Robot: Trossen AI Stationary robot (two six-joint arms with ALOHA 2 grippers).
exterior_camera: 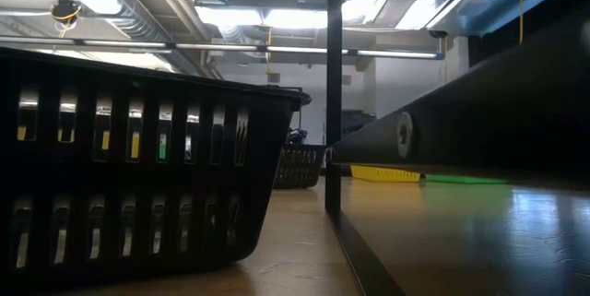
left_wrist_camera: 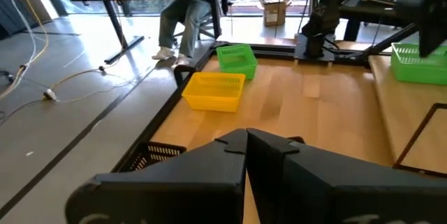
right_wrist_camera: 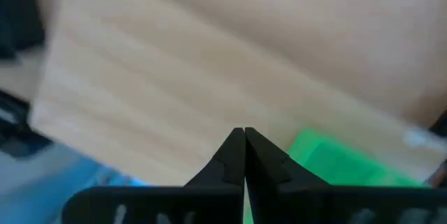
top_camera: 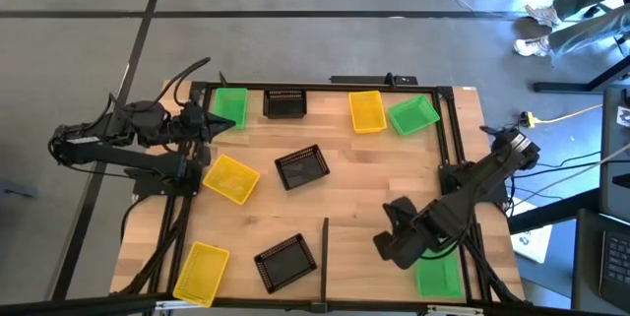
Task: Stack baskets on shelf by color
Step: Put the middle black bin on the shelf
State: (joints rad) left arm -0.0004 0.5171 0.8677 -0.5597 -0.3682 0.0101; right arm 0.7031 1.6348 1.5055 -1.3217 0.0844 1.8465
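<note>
1. In the high view the left gripper (top_camera: 219, 125) sits at the upper left of the table, its fingers pressed together on nothing, tip just beside a green basket (top_camera: 231, 105) in the upper-left corner.
2. The right gripper (top_camera: 386, 247) hovers at the lower right of the frame, fingers likewise closed and empty, over the shelf (top_camera: 389, 257), the pale panel there.
3. A second green basket (top_camera: 438, 277) rests on the shelf at the bottom right, just beside the right gripper.
4. Along the top edge of the table stand a black basket (top_camera: 285, 103), a yellow basket (top_camera: 366, 111) and a third green basket (top_camera: 412, 114), the last two touching.
5. Mid-table lie another yellow basket (top_camera: 231, 178) and another black basket (top_camera: 302, 167), close but apart.
6. At the lower left sits a third yellow basket (top_camera: 202, 273), with a third black basket (top_camera: 285, 262) to its right, near the shelf's thin black bar (top_camera: 326, 247).
7. The left wrist view shows a person's legs (left_wrist_camera: 183, 25) beyond the table.
</note>
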